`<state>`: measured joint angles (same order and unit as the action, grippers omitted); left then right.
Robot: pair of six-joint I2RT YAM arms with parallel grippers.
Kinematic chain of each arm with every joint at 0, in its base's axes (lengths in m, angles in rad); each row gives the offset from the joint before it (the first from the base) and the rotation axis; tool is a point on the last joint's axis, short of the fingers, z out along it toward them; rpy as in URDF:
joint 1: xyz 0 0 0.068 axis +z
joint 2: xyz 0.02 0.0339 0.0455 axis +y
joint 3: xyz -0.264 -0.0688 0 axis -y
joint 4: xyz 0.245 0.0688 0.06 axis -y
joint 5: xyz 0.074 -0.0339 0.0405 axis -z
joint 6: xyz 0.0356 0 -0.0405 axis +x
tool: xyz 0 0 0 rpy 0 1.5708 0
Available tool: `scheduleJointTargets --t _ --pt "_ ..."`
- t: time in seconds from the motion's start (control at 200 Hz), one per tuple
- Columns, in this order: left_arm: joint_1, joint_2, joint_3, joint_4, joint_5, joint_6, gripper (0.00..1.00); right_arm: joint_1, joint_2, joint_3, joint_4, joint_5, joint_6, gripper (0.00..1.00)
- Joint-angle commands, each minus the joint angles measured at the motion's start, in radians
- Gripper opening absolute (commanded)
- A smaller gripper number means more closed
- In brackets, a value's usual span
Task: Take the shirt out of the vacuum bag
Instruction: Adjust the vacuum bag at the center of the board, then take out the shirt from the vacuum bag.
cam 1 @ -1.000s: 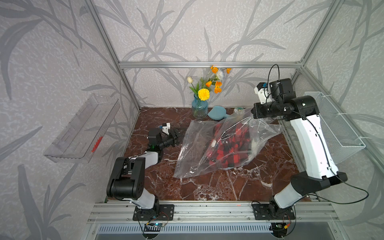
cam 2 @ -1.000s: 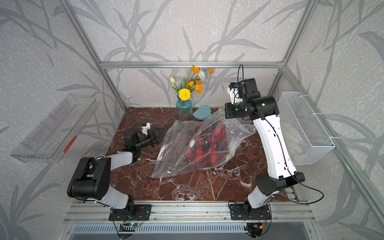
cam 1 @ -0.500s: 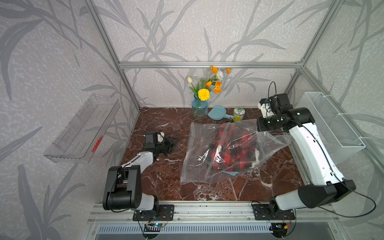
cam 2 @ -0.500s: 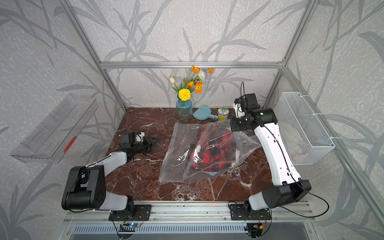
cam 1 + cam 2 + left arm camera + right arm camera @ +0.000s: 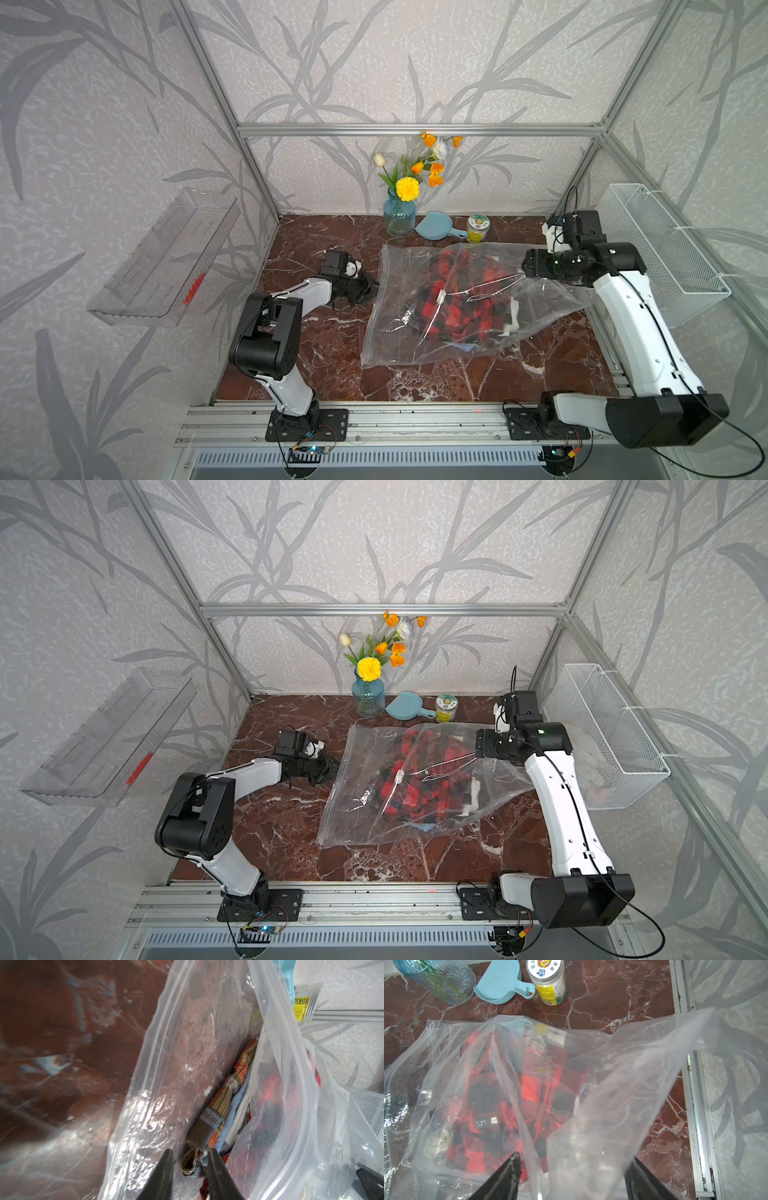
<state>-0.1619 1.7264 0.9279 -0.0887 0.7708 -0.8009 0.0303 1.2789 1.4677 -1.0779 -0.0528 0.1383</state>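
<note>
Vacuum bag [image 5: 419,328] lies mid-surface toward right edge, shirt [image 5: 461,299] inside, not yet out.

Right gripper [image 5: 572,1176]: jaws wide, film draped between, unheld; bag mouth may sag shut.

Left gripper [image 5: 190,1156]: jaws narrow at bag mouth, short of cloth edge; may pinch film too, dragging whole bag.

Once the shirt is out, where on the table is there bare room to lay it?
Bare marble between the vacuum bag and the front rail, and between bag and left arm. The back edge is crowded: vase, blue scoop, jar.
</note>
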Motion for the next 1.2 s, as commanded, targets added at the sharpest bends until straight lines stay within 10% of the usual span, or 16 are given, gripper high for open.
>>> scheduleJointTargets --t 0.0,0.65,1.195 --pt "-0.041 0.054 0.034 0.046 0.091 0.004 0.29 -0.006 -0.035 0.028 -0.015 0.000 0.011 0.78" --pt "-0.240 0.171 0.103 0.393 0.311 -0.152 0.65 -0.006 0.014 -0.061 0.076 -0.095 0.016 0.77" --pt "-0.250 0.109 0.096 0.273 0.192 -0.057 0.70 -0.005 0.004 -0.169 0.110 -0.125 0.011 0.77"
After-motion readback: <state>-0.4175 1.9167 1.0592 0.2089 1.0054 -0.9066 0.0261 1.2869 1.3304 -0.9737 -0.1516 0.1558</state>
